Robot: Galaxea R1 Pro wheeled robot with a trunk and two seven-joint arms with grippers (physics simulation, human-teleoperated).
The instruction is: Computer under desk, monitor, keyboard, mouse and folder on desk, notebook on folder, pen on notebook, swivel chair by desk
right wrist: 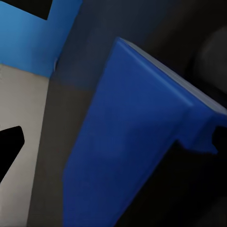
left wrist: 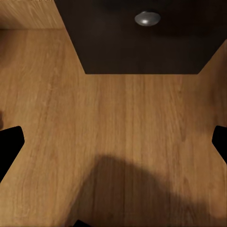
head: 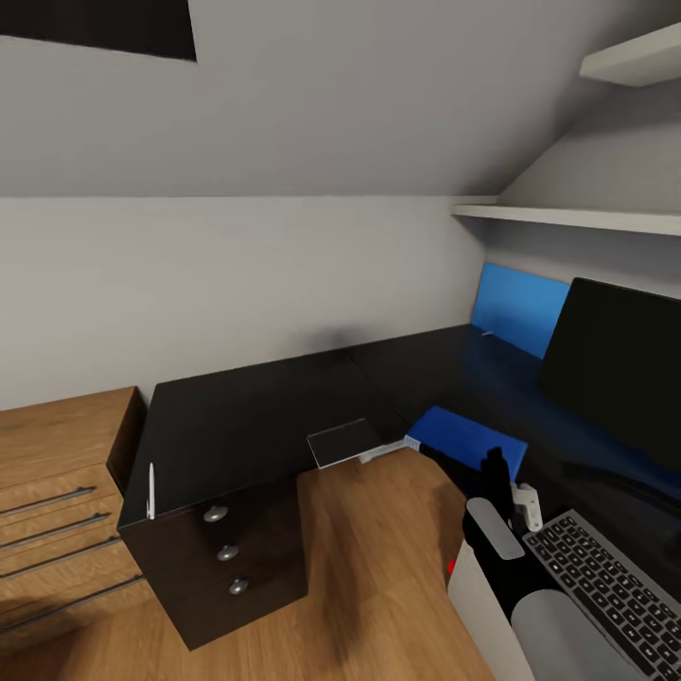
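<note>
Head view: right fingers (head: 494, 470) dark, raised over the near edge of the folder (head: 470, 440), which lies flat on the black tabletop (head: 255, 416). Right wrist view: folder (right wrist: 132, 156) just ahead of the fingers and under them, its corner lying against one fingertip (right wrist: 220, 137); the other fingertip (right wrist: 9, 146) stands well off the folder over a pale surface. Fingers spread wide; whether they grip the folder I cannot tell.

Notebook (head: 342, 442) on the tabletop edge, beyond the folder on the side away from the monitor, apart from the fingers. Pen (head: 150, 491) far off from the fingers, at the tabletop's corner over the drawer unit (head: 227, 558). Monitor (head: 615, 364) upright on the tabletop, past the folder on the fingers' right. Keyboard (head: 610, 586) near the right arm, on its right. Blue panel (head: 520, 307) on the wall beyond the monitor.

Left wrist view: left fingertips (left wrist: 9, 144) spread wide, holding nothing, over the wooden floor (left wrist: 113, 137); a drawer front with a silver knob (left wrist: 147, 18) ahead of them.

Wooden drawer chest (head: 61, 501) stands beside the drawer unit.
</note>
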